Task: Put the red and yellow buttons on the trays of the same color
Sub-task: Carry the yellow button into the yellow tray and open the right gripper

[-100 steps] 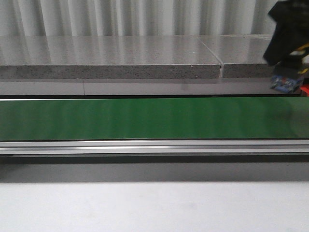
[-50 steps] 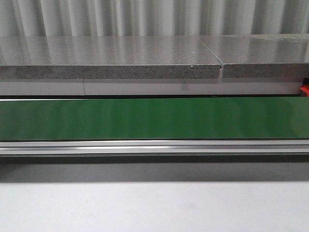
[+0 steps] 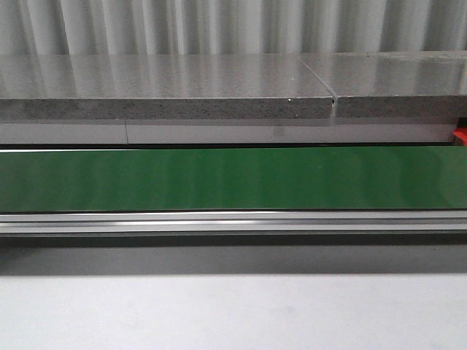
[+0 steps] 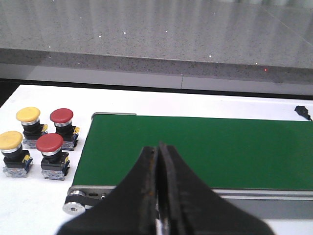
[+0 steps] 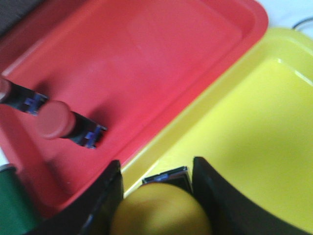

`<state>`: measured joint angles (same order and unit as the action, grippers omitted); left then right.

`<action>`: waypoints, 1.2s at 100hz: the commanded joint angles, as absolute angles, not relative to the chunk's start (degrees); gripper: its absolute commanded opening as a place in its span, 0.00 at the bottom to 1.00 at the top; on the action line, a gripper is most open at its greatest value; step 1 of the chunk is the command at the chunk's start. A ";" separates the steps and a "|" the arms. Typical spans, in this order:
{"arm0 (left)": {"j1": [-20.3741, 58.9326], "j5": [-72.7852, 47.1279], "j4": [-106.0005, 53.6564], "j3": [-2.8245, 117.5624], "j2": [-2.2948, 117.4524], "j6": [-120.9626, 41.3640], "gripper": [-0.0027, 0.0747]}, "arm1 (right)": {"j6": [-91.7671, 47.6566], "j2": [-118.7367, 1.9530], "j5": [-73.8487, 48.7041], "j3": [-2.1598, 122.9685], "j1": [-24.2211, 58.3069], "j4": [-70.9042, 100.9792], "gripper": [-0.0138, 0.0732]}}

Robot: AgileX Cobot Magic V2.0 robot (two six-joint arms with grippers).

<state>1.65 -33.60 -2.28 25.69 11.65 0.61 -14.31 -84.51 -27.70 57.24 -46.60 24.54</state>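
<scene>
My right gripper is clamped on a yellow button, hovering over the yellow tray w/ the red tray right beside. It's hard plastic, probably light, w/ a slick domed cap, so I pinch the boxy body instead. Left gripper is closed on nothing near the green belt.

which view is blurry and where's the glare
Right wrist view is soft throughout: the yellow button held between the jaws and the red tray lack crisp edges. Front view shows streaky reflections on the grey countertop. Left wrist view is sharp.
</scene>
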 commanded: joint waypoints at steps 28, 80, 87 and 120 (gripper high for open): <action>2.01 -28.92 -2.91 27.20 12.15 0.61 0.01 | -14.18 -91.67 -22.39 57.95 -48.85 27.00 0.24; 2.01 -28.92 -2.91 27.20 12.15 0.61 0.01 | -14.23 -95.49 -17.68 55.75 -48.43 29.54 0.25; 2.01 -28.92 -2.91 27.20 12.15 0.61 0.01 | -14.29 -95.49 -17.73 55.75 -48.19 29.54 0.28; 2.01 -28.92 -2.91 27.20 12.15 0.61 0.01 | -14.29 -95.49 -18.35 55.75 -48.11 29.82 0.83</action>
